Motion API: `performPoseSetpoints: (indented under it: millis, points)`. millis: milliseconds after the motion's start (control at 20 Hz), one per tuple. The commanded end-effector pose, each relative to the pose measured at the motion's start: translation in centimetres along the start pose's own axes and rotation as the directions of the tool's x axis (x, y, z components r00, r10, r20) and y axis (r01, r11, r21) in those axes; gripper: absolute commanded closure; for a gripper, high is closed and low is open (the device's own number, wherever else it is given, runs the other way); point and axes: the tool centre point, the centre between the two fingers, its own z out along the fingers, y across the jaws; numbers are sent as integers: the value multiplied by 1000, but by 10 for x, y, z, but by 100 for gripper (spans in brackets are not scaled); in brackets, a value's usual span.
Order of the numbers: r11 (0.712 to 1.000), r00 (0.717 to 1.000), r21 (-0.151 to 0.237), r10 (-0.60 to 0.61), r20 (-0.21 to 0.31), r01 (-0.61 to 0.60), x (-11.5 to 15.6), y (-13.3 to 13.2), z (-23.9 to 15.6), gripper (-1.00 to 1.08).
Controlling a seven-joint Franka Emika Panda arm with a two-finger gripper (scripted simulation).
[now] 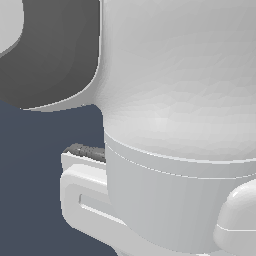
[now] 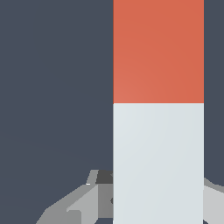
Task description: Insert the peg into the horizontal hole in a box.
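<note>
Mostly, the exterior view is being filled by the arm's pale housing, so close that it is blocking the table, the box and the hole; only a light bracket-like part is showing low at that view's left, against dark blue-grey ground. In the wrist view the peg is running straight along the picture, orange-red half beyond, white half nearer the camera. Grey parts of the claw are flanking the white half on both sides, apparently touching it, so I judge the claw is closing on the peg near its white end, probably so the orange end can lead. The fingertips themselves are being covered by the peg and cut off by the frame edge, so contact is inferred. Both peg ends are lying outside the picture.
</note>
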Motion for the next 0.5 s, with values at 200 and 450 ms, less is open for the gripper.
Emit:
performPoseSetpoints:
  millis: [200, 450]
  points:
    - [1000, 1000, -1, 0, 0, 0, 0, 0, 0, 108]
    - [1000, 1000, -1, -28, 0, 28, 15, 3, -6, 108]
